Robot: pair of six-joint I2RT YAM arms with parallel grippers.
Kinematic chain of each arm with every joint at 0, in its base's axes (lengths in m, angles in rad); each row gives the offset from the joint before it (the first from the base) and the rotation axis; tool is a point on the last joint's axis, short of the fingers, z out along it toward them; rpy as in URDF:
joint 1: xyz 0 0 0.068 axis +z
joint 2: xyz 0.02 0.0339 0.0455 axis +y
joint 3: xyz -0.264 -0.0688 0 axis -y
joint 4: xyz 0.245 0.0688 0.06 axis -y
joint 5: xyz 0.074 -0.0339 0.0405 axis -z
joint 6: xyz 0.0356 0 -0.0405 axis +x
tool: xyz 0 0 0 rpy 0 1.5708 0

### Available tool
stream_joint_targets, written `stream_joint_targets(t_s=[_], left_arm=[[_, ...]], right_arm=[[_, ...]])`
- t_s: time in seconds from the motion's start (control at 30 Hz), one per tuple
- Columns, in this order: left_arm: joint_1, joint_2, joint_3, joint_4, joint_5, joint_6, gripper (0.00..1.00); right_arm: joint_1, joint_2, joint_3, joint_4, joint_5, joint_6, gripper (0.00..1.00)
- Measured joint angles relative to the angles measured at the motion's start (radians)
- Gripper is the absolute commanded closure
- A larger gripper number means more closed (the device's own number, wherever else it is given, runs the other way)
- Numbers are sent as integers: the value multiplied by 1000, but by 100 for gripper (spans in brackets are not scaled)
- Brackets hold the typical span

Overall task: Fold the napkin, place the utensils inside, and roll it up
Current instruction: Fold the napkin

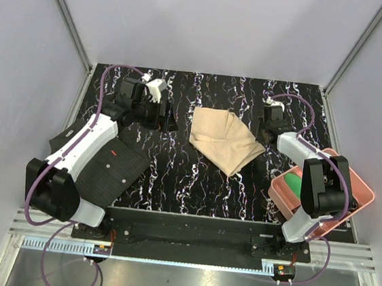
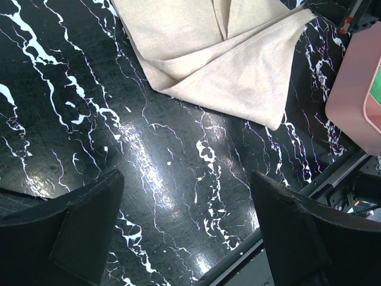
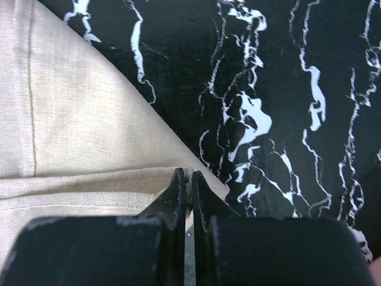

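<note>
Napkin (image 1: 224, 141) lies partly folded; no utensils show, and rolling remains. Left gripper (image 2: 186, 174) gapes empty near it. Right gripper (image 3: 186, 179) is clenched at its corner; whether it pinches cloth is unclear.

Robot lab test cell, not a home. Plain pale wall panels (image 1: 210, 22) close off the left, far and right sides, with aluminium frame posts (image 1: 67, 17) in the far corners. On a black marble-print table (image 1: 174, 175), left arm (image 1: 89, 139) and right arm (image 1: 298, 146) are bolted to a near-edge base plate (image 1: 188, 231). Purple cables (image 1: 124, 67); slotted metal rail (image 1: 186, 257).
</note>
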Motion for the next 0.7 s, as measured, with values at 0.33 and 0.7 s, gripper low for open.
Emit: stream_joint_targets(t_s=[0.33,0.7], left_arm=[[0,0,0,1,5,-4,10],[0,1,0,1,8,-7,10]], right_arm=[[0,8,40,-99,16,35,42],[7,-115,76,-124,-208,-31,24]])
